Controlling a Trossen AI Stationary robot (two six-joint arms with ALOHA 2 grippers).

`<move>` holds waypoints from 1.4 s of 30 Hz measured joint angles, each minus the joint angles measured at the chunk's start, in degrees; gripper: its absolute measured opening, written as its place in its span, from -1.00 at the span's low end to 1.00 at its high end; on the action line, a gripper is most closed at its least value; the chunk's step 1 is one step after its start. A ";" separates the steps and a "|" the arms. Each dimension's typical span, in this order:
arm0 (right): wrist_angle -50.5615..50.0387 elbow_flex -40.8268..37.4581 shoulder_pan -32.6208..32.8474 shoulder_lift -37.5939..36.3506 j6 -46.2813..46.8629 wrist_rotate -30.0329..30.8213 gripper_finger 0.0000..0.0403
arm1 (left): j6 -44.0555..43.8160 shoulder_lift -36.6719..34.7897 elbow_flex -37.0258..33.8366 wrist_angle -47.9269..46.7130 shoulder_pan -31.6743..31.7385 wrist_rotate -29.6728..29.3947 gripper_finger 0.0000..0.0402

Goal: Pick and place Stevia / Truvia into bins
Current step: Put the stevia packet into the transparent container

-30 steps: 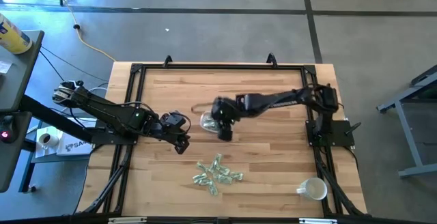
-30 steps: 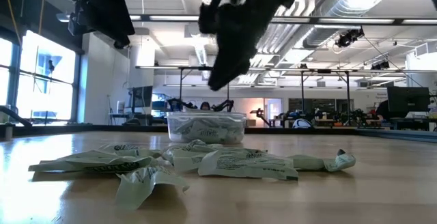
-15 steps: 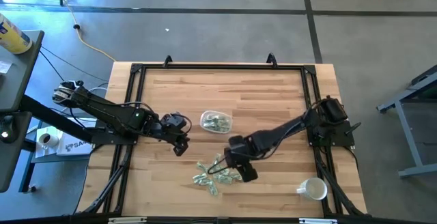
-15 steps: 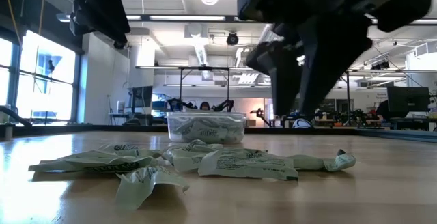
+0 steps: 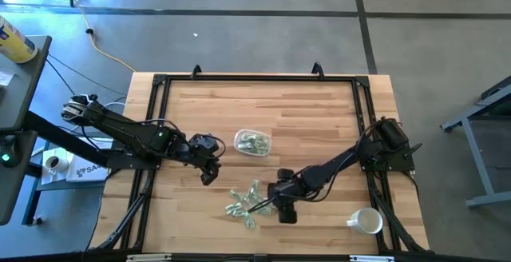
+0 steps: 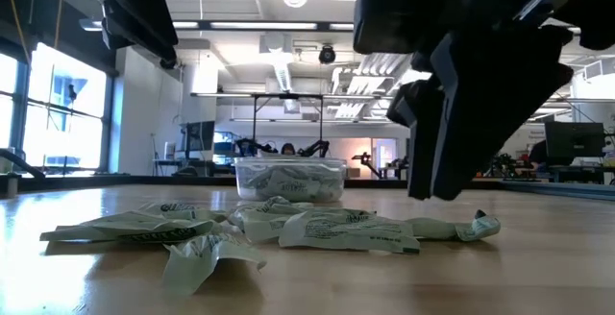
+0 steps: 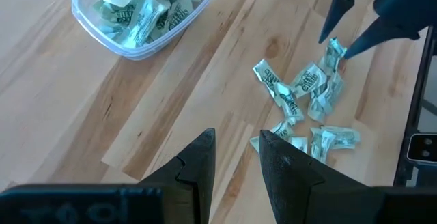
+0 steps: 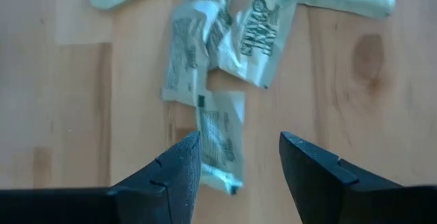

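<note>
Right hand [image 5: 285, 212] is low over the near-right edge of the Stevia sachets [image 5: 254, 200], fingers spread, nothing between them. Right wrist view: one crumpled sachet [image 8: 220, 141] lies between the fingers [image 8: 176, 176], its far end overlapped by two others. The pile sits on the tabletop [image 5: 311, 118] toward the near edge. The clear bowl [image 5: 253, 143] is behind it, apart, already holding several sachets.

Left hand [image 5: 209, 172] waits above the tabletop, left of the bowl. Fingers [image 7: 194, 169] slightly apart, empty.

Risks, my read:
- Sachets overlap, so closing here could drag a neighbour along or grab two at once.
- Paper is flat and crumpled. If the fingers close too high they skate over it; too low and they scrape the wood.
- A pinch on one loose end may let the sachet swing and drop on the way to the bowl.
- Bowl is light and shallow. A release from the side could nudge it or bounce the sachet out.

View differences:
- High view gives the layout: pile, bowl, white mug [image 5: 365, 221] at the near-right corner. It can't show finger gap.
- Right wrist view shows the gap and the target sachet, but no bowl.
- Left wrist view shows the bowl's contents [image 7: 140, 9] plus the right hand's fingertips above the pile.
- Low view shows the right hand clear of the tabletop, not yet touching the sachets.
</note>
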 joint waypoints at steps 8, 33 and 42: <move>1.46 0.02 0.00 2.58 0.03 0.71 -0.07 | -0.17 0.00 0.00 0.09 0.00 0.46 -0.27; -4.00 6.54 -14.27 -1.87 -8.07 8.81 -0.97 | -4.34 -0.04 0.00 -2.30 0.00 0.44 -0.27; -3.03 13.68 -25.70 2.50 -18.99 7.68 -0.96 | -2.99 -0.15 0.00 -3.23 0.00 0.03 -0.27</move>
